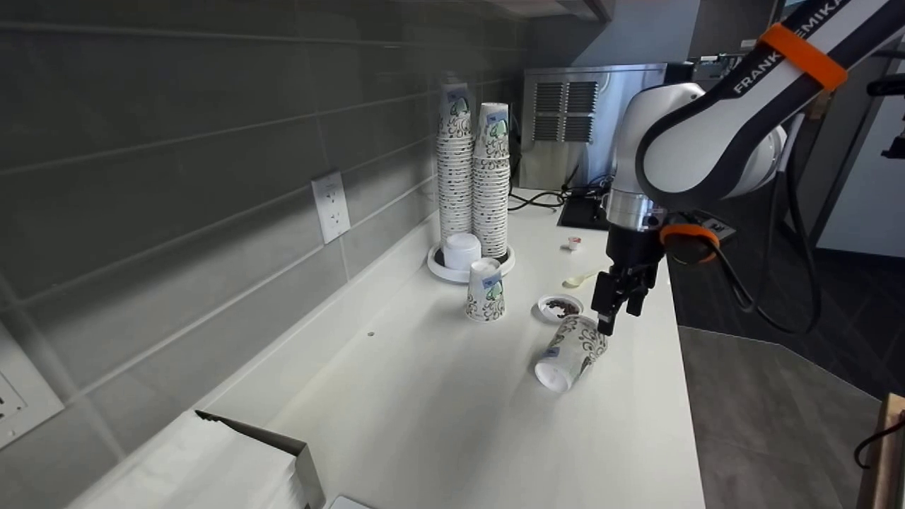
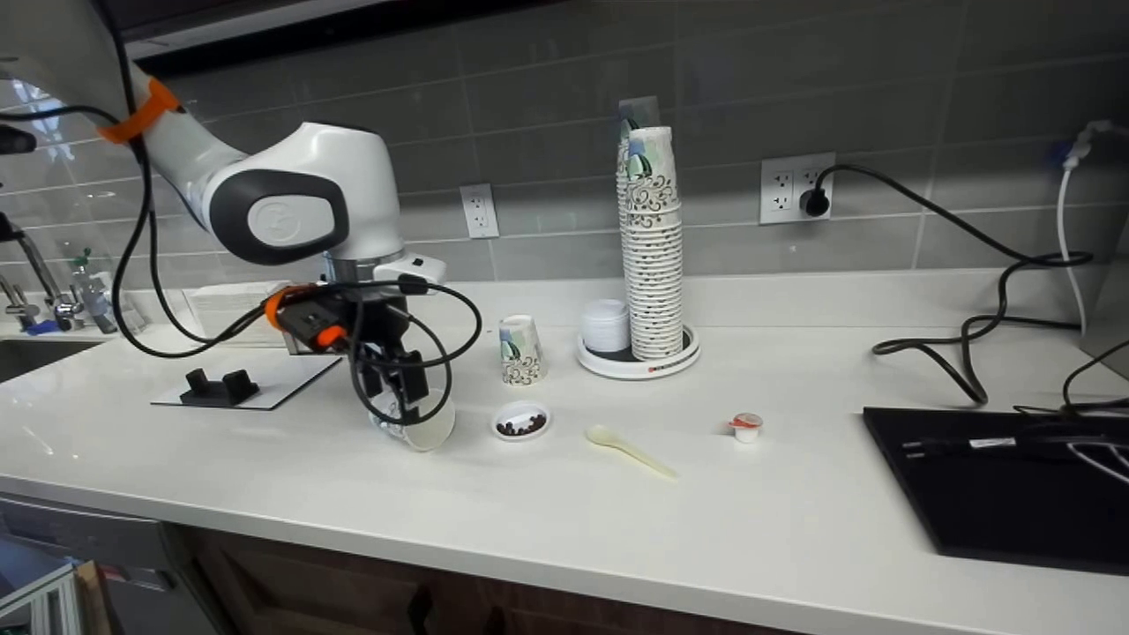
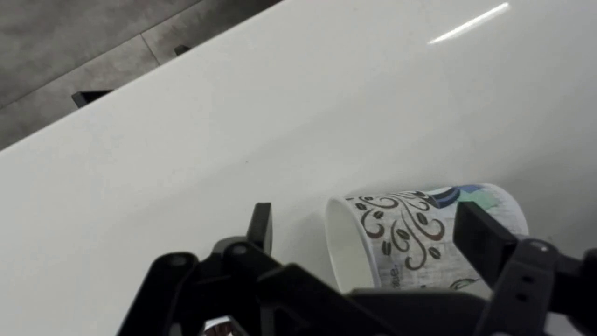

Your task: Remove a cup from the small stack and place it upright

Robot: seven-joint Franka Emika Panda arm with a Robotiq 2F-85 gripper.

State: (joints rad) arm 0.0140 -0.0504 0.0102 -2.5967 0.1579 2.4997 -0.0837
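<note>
A white printed paper cup (image 1: 571,353) lies on its side on the counter. It also shows in the wrist view (image 3: 406,238), with its open mouth facing left, and partly behind the gripper in an exterior view (image 2: 432,432). My gripper (image 1: 621,319) is open above this cup. In the wrist view the fingers (image 3: 371,228) are wide apart; one is past the mouth and the other is over the cup's side. The small stack (image 1: 486,293) stands mouth down before the tall columns; it also shows in an exterior view (image 2: 520,353). I cannot tell how many cups it holds.
Two tall cup columns (image 1: 490,198) and white lids (image 2: 606,326) stand on a round tray (image 2: 639,370) by the wall. A dish of dark beans (image 2: 520,422), a spoon (image 2: 628,450) and a creamer (image 2: 746,428) lie nearby. A napkin box (image 1: 198,466) is along the wall.
</note>
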